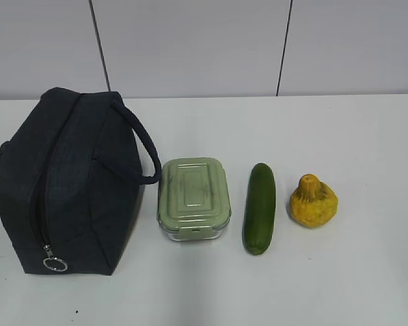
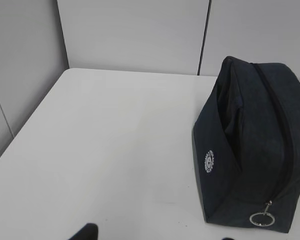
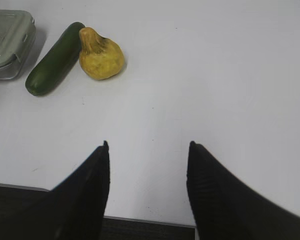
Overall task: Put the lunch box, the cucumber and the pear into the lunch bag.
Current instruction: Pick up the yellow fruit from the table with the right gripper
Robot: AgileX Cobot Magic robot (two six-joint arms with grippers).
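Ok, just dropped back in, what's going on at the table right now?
Nothing is being handled yet. The lunch bag sits zipped shut at the left of the white table, its ring pull at the near end. Beside it, in a row, lie the lunch box, the cucumber and the pear, none packed. The right gripper is open and empty over bare table; the left gripper barely shows.

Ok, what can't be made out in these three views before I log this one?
- Left gripper: left wrist view, cut off by bottom edge; open or shut unclear.
- Lunch bag inside: zipper looks closed in the exterior view.
- Lunch box: right wrist view, cut by left edge.
- Bag logo: too small to read.
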